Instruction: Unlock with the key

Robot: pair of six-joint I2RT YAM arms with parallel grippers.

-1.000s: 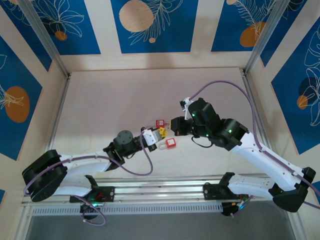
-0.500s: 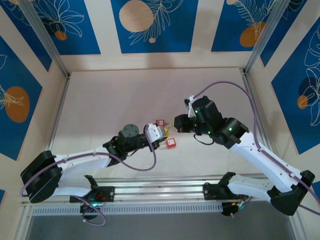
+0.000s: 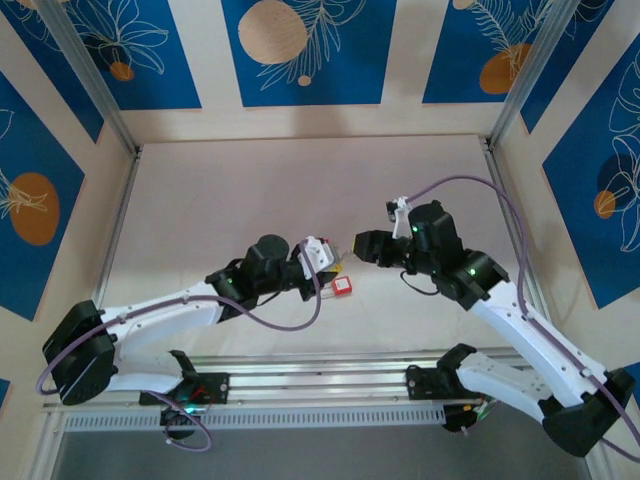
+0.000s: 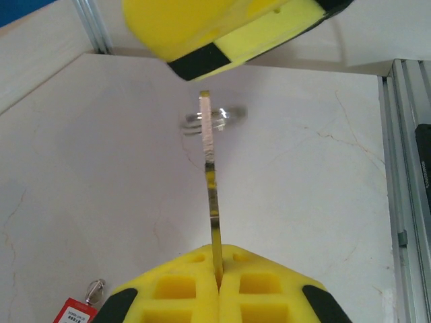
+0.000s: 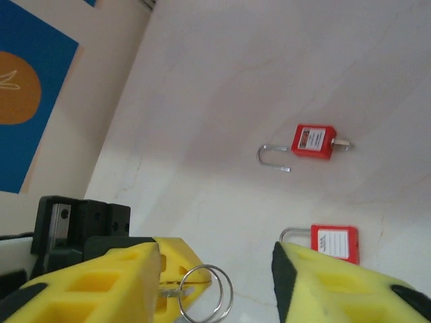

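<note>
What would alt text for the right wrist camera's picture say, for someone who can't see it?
Two red padlocks lie on a pale table: the far padlock, its shackle seemingly open, and the near padlock, partly behind a yellow finger. In front, the right gripper stands open with a metal key ring between its fingers.

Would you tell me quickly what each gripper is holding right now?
Left gripper: shut on the key.
Right gripper: open, gripping nothing; the key ring sits between its jaws.
</note>
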